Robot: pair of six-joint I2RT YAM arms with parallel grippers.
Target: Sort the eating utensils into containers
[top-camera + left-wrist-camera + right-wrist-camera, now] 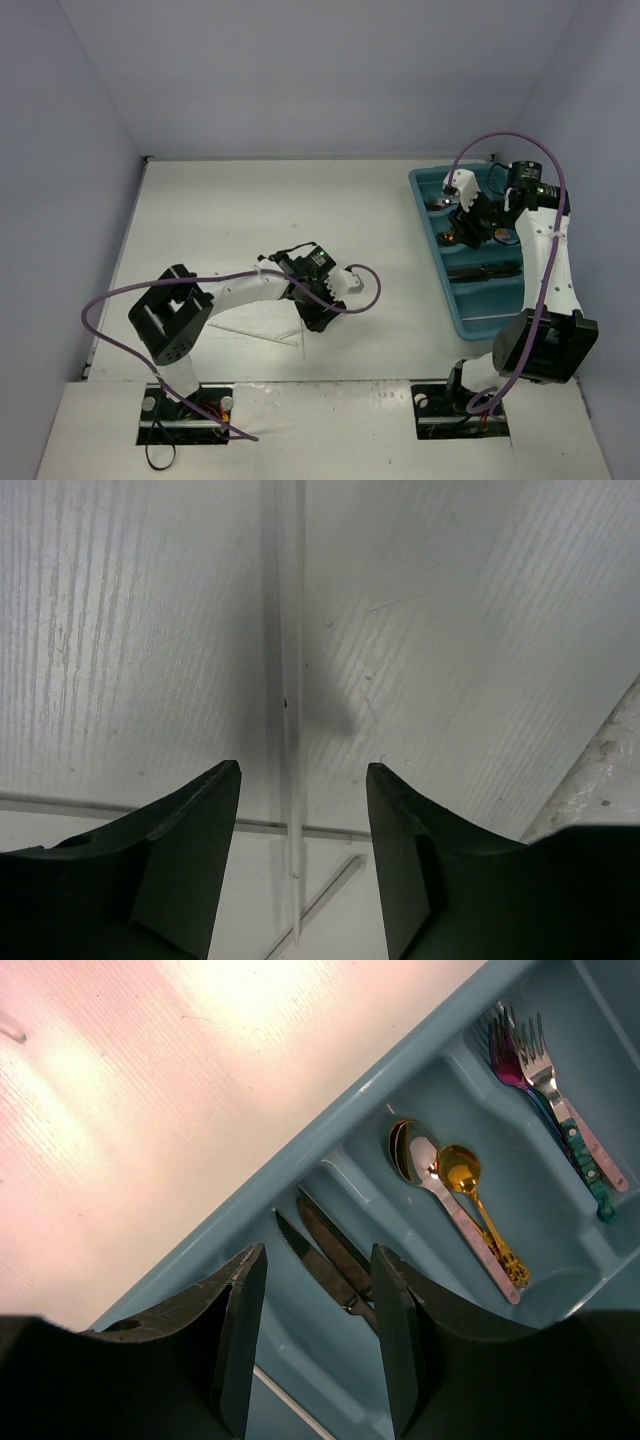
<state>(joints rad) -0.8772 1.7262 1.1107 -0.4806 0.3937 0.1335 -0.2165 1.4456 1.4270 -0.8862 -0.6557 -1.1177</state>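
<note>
On the white table lie thin white sticks (255,331). In the left wrist view one white stick (290,720) runs straight away between the fingers of my left gripper (303,770), which stands open just above it and touches nothing. Two more sticks (330,895) cross under it. My right gripper (318,1250) hangs open and empty over the teal tray (360,1105). Below it lie dark knives (335,1255) in one compartment. Spoons (450,1185) fill the compartment beside them, forks (565,1120) the one beyond. A white stick (290,1405) lies in the nearest compartment.
The tray (485,300) sits at the table's right side, with the right gripper (466,232) over its far half. My left gripper (318,320) is low near the table's middle front. Purple cables loop over both arms. Walls close in the table on three sides.
</note>
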